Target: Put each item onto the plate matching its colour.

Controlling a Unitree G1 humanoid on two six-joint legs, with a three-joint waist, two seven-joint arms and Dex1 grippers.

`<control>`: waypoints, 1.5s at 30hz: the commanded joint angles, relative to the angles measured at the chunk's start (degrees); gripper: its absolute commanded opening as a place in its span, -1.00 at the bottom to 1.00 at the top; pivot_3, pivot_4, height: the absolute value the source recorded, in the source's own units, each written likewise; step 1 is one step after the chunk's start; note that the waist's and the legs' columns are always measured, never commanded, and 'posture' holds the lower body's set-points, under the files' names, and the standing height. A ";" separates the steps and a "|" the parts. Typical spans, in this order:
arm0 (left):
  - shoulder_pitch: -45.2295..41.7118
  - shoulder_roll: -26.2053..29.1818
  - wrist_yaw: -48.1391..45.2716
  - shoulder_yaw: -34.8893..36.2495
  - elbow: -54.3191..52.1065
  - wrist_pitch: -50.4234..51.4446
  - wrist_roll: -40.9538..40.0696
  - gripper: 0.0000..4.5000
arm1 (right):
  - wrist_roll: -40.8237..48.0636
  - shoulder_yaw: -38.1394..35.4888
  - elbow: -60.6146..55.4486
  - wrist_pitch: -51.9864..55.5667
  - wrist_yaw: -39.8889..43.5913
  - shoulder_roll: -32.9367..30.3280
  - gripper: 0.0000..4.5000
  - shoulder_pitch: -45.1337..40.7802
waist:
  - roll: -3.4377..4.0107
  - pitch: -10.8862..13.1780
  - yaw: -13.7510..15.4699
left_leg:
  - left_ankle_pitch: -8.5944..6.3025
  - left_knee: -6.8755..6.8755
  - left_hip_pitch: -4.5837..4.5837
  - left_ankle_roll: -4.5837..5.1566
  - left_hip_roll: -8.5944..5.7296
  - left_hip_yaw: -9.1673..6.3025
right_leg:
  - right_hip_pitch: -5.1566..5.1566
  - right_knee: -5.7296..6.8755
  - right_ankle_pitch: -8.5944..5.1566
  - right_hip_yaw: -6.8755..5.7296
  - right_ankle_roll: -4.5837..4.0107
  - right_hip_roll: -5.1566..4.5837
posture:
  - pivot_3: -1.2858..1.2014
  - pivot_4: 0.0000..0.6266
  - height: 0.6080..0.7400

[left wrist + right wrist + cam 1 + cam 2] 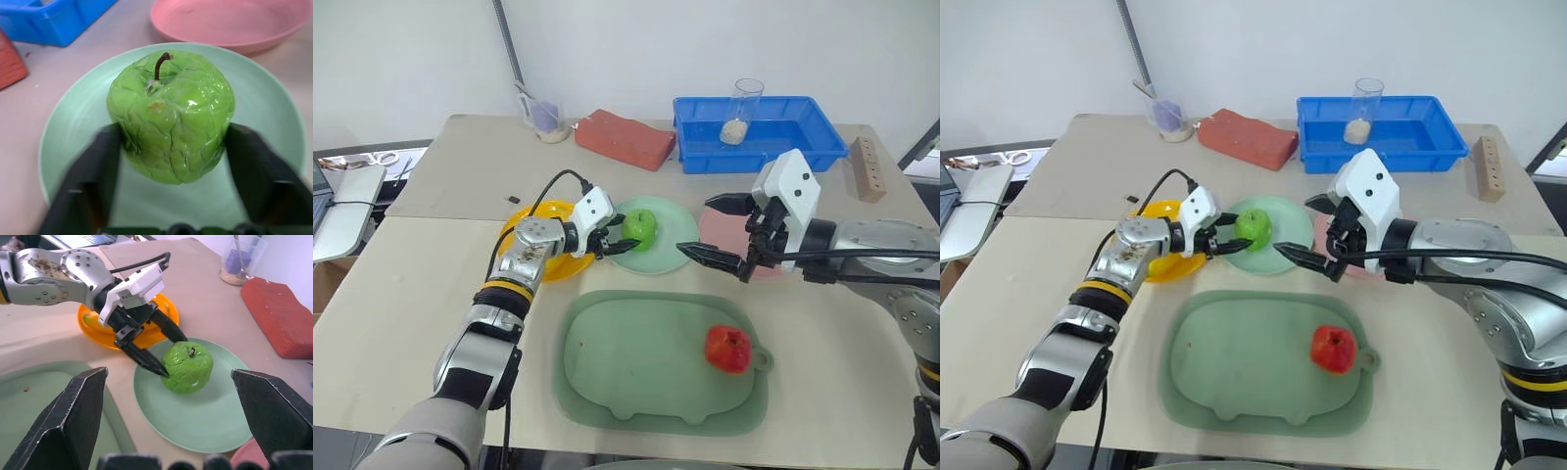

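Green apple (639,227) sits mid mint plate (672,251), left gripper (615,240) fingers spread either side of it. Right gripper (720,231) hangs wide open over the pink plate's (717,227) edge; red fruit (727,349) on the pig board (636,367).

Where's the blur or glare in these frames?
Left wrist view: the fingers are smeared by blur, while the apple between them stays fairly sharp, with small glare spots on its skin. Right wrist view: the near fingers are fairly sharp, and the apple and green plate look crisp. Left eye view: even light, with a highlight on the red fruit.
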 commanded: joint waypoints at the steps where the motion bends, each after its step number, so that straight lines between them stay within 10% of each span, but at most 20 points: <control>1: -1.99 0.08 -1.20 2.40 -0.19 -2.10 -1.27 0.98 | -0.46 -2.91 -1.59 0.76 0.53 -1.19 1.00 1.23 | -0.01 0.00 -0.01 | 0.01 0.02 0.00 0.01 0.00 0.00 | 0.01 0.01 0.00 0.00 0.00 0.00 | 0.03 -0.52 1.00; 11: 9.77 10.33 -18.86 3.85 -29.36 6.65 -12.11 0.98 | 5.83 -12.96 -6.04 0.33 25.83 -18.80 1.00 17.13 | 0.15 -0.02 -0.56 | 0.02 -0.09 0.22 0.01 0.01 -0.02 | 0.29 -0.06 0.00 -0.04 0.00 0.00 | 0.03 -0.52 1.00; 19: 25.36 20.85 -27.22 1.66 -60.27 12.31 -20.63 0.98 | -4.07 -8.76 -4.16 -8.11 30.62 -18.72 1.00 27.46 | -0.07 0.17 -0.33 | 0.01 0.00 0.76 -0.01 0.02 0.00 | 0.55 -0.12 -0.19 -0.14 0.09 -0.15 | 0.03 -0.52 1.00; 34: 28.09 22.54 -25.00 2.22 -65.83 13.96 -23.09 0.98 | -18.11 2.25 2.75 -19.25 31.68 -13.12 1.00 28.16 | -0.13 0.22 -0.25 | 0.00 0.05 0.70 0.01 0.01 0.02 | 0.56 -0.23 -0.21 -0.12 0.02 -0.16 | 0.03 -0.52 1.00; 40: 28.02 22.44 -24.44 2.04 -65.31 14.18 -23.10 1.00 | -17.30 0.40 1.81 -18.33 32.53 -12.60 0.20 29.67 | -0.13 0.21 -0.28 | -0.01 0.04 0.71 0.00 0.01 0.02 | 0.58 -0.22 -0.20 -0.12 0.01 -0.16 | 0.03 -0.52 1.00; 45: 27.03 21.51 -22.53 1.95 -64.12 14.61 -22.62 1.00 | -14.85 -2.76 2.57 -16.44 32.14 -12.27 0.12 27.63 | -0.13 0.22 -0.27 | -0.01 0.05 0.71 0.00 0.00 0.01 | 0.58 -0.22 -0.20 -0.12 0.01 -0.16 | 0.03 -0.52 1.00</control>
